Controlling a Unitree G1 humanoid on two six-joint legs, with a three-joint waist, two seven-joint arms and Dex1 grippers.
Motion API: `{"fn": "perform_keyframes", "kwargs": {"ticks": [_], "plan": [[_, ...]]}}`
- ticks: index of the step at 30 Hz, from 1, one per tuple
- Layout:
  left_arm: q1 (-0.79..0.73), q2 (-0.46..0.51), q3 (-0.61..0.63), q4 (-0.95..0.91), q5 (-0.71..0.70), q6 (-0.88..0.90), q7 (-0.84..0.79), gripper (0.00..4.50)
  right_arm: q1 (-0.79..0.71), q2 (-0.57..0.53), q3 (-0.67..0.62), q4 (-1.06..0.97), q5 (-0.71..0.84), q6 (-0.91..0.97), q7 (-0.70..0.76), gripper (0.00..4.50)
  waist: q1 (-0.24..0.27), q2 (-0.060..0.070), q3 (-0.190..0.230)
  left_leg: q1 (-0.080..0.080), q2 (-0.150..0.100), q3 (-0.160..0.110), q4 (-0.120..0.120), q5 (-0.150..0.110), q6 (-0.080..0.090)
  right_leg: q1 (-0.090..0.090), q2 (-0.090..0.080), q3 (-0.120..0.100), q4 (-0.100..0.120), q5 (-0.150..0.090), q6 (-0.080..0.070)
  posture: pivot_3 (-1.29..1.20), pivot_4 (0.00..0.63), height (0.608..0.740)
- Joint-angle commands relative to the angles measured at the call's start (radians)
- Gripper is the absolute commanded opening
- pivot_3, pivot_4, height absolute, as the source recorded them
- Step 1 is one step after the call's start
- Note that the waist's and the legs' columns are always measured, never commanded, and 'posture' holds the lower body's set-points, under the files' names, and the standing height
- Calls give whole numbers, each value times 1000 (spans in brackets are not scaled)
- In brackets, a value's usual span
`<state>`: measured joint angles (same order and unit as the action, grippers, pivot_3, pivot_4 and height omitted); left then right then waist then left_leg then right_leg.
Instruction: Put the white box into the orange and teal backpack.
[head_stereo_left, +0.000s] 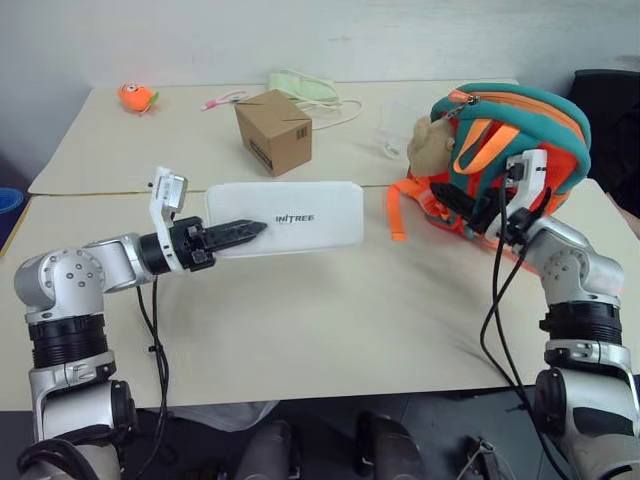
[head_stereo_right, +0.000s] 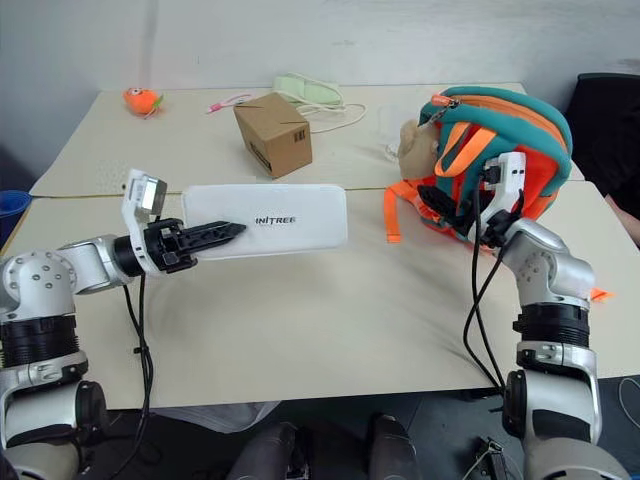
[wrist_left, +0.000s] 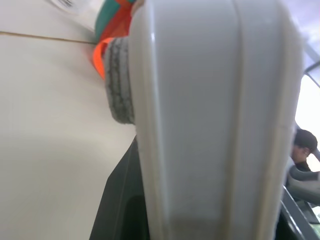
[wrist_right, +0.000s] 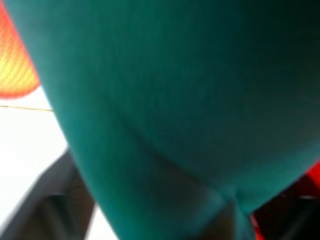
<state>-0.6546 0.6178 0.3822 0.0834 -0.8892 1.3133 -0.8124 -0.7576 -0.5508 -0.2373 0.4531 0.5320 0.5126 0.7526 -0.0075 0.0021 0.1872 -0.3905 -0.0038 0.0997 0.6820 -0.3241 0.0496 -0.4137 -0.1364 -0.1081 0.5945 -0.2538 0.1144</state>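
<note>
Bare desk (head_stereo_left: 330, 320) runs wide across the near side. Farther off, a cardboard cube (head_stereo_left: 274, 131) stands just behind the white box (head_stereo_left: 300, 215); the backpack (head_stereo_left: 500, 150) blocks the right.

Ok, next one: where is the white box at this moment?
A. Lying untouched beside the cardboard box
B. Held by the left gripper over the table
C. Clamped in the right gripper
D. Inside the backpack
B: the left gripper is shut on the white box's near end and holds it level above the table, short of the backpack.
</note>
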Motion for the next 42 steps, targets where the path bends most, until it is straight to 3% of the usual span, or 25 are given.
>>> {"fn": "perform_keyframes", "kwargs": {"ticks": [1,7,12,14,20,28,34,42], "plan": [[-27,20,47,-45,-35,-32,18,1283,-2,-23,7,-38,-5,-31,72,2150,-1,0,0,0,0,0,0,0,0,0,0,0,0,0,0,0,150,740],[-79,22,41,-12,-5,-121,54,1283,83,-66,34,-235,46,36,195,22,2,0,0,0,1,0,0,0,-1,0,1,0,0,0,0,0,150,740],[-158,18,11,39,26,-224,36,1283,233,-161,6,-593,288,263,332,22,9,0,0,0,1,-1,0,-1,-2,0,1,0,0,0,0,0,150,740],[-177,27,-35,25,53,-318,-48,1283,330,-248,-48,-753,447,379,396,22,12,1,0,0,1,0,-1,-1,-2,-1,2,0,-1,0,0,0,150,740],[-232,22,-89,43,38,-390,-178,1283,507,-410,-203,-947,749,549,386,22,18,-3,2,0,2,1,0,-2,-2,0,2,-1,-3,0,0,0,150,740],[-200,35,-149,-37,0,-404,-339,1283,637,-456,-263,-982,729,527,318,22,30,-4,3,2,3,2,0,-2,-1,0,1,2,-1,1,0,0,150,740],[-173,84,-310,5,244,-705,-469,1283,647,-471,-283,-956,744,527,311,22,34,-4,3,2,2,2,0,-2,-1,0,1,1,-2,1,0,0,150,740],[-301,8,-390,168,393,-947,-516,1283,636,-506,-257,-927,703,505,354,22,42,-5,4,0,-1,1,0,-3,3,0,-10,-1,-4,1,1,0,150,740]]}}
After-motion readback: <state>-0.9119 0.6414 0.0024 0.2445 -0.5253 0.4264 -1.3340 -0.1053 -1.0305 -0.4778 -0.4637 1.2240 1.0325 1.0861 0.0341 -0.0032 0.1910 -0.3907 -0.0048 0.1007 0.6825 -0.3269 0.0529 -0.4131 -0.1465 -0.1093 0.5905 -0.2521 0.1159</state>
